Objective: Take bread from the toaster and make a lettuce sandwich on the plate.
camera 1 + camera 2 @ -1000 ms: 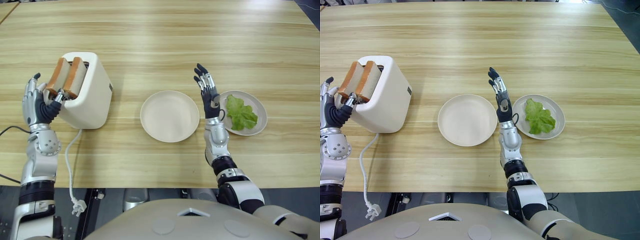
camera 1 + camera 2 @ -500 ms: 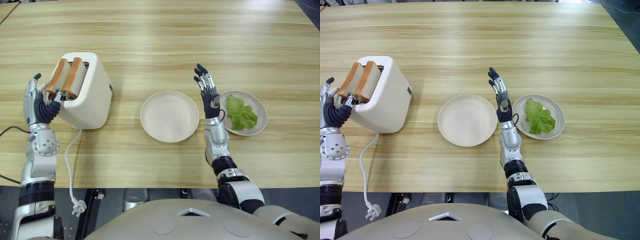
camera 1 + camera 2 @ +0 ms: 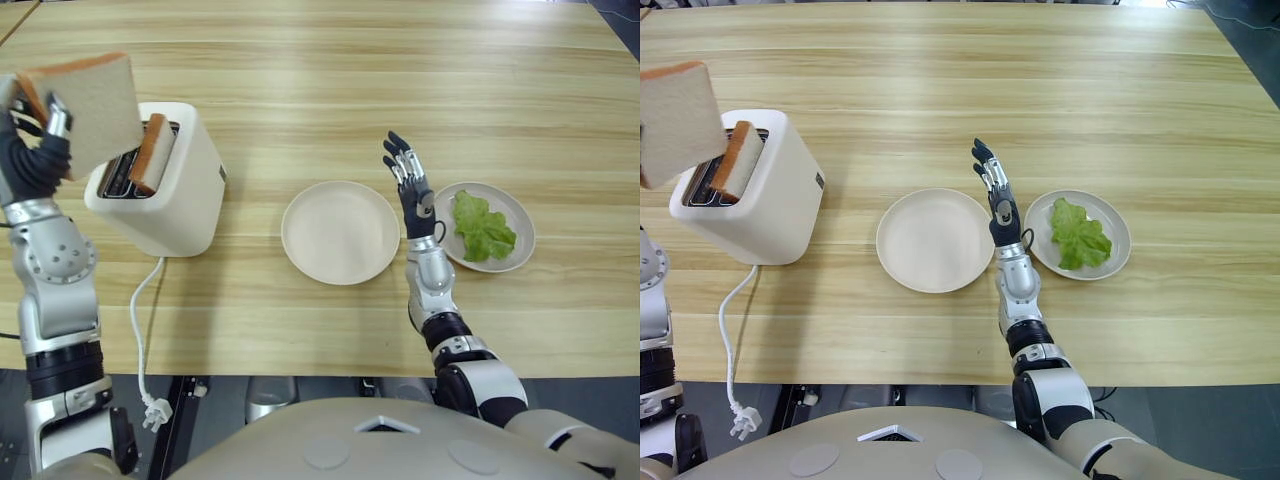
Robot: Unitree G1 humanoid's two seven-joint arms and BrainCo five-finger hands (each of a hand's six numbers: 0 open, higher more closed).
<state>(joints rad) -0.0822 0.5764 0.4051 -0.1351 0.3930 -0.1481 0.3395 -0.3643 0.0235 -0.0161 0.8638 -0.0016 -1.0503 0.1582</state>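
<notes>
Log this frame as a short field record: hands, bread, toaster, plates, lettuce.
left hand: shut on tan square bread slice, held up above white boxy toaster
toaster slot: second bread slice standing in it
right hand: open, fingers up, between the two plates
round cream plate: empty
green lettuce leaf: on smaller cream plate, robot's right
sandwich: not started

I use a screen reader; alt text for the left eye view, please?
The left robot hand holds a bread slice above the white toaster, where a second slice sits in its slot. The open right robot hand hovers between an empty plate and a small plate of lettuce.
</notes>
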